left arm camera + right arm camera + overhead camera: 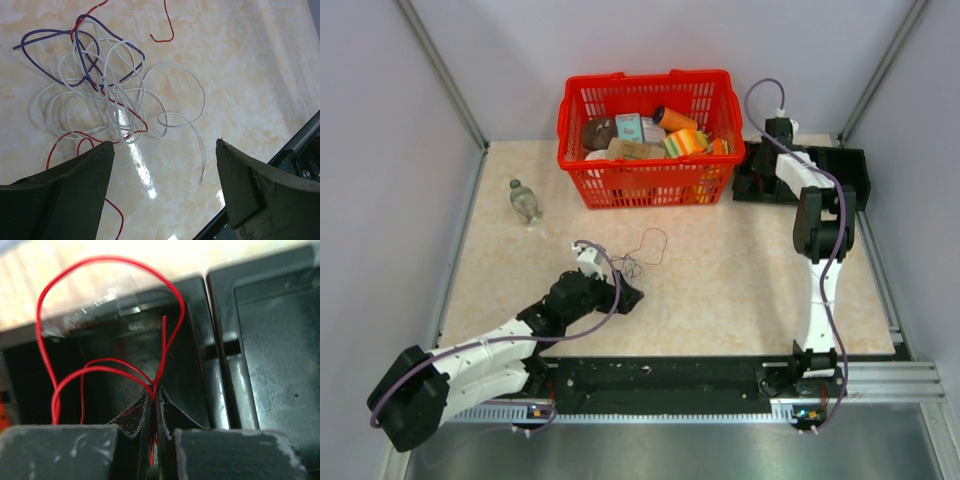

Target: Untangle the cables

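Note:
The cables (628, 266) lie in a loose tangle on the beige table, with a thin red loop (665, 242) trailing off to the right. In the left wrist view the tangle (107, 92) shows white, purple and red wires crossing one another. A white end runs down toward the jaws. My left gripper (625, 293) (164, 145) is open and empty, low over the table just short of the tangle. My right gripper (767, 160) (155, 392) is far off at the back right. It is shut on a separate red wire (163, 345), whose loops hang over a black tray (270, 340).
A red basket (645, 82) full of groceries stands at the back centre. A small clear bottle (525, 202) stands at the left. The black compartment tray (840, 165) sits at the back right. A black rail (670, 378) runs along the near edge.

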`<state>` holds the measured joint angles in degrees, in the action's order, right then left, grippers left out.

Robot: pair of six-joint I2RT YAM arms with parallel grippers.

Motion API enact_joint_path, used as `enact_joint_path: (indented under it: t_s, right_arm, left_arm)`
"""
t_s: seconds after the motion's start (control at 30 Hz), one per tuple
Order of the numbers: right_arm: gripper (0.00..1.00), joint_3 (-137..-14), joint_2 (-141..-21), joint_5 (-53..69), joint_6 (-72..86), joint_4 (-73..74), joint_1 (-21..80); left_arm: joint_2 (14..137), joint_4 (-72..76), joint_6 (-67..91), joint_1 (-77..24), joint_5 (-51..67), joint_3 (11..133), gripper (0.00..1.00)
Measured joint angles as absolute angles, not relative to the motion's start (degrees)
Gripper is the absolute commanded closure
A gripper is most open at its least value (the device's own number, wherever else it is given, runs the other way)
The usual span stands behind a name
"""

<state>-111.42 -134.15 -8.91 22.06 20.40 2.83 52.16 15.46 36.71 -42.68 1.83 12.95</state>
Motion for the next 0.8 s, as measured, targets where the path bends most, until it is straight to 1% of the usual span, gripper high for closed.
enact_joint_path:
  t_s: [0.23,0.47,0.63,0.67,0.73,0.8]
  right_arm:
    - [1.00,-102.7,-129.4,-7.5,20.2,18.3,2.9]
    - [1.00,-98.8,-127.2,-6.2,19.6,17.4,2.9]
    - [1.00,-99.6,-127.2,-5.5,19.6,19.2,2.9]
    - [0.93,-99.9,-127.2,-5.4,19.6,19.7,2.9]
    - [0.91,-101.1,-127.2,-5.4,19.6,20.5,2.9]
    - [0.86,-103.2,-127.3,-5.5,19.5,22.2,2.9]
  left_arm:
    - [52.8,15.5,36.7,-42.7,1.8,13.0,0.14]
    - [52.8,15.5,36.7,-42.7,1.9,13.0,0.14]
    - [52.8,15.5,36.7,-42.7,1.9,13.0,0.14]
    - [52.8,15.5,36.7,-42.7,1.9,13.0,0.14]
    - [52.8,15.5,36.7,-42.7,1.9,13.0,0.14]
    - [52.8,15.5,36.7,-42.7,1.9,13.0,0.14]
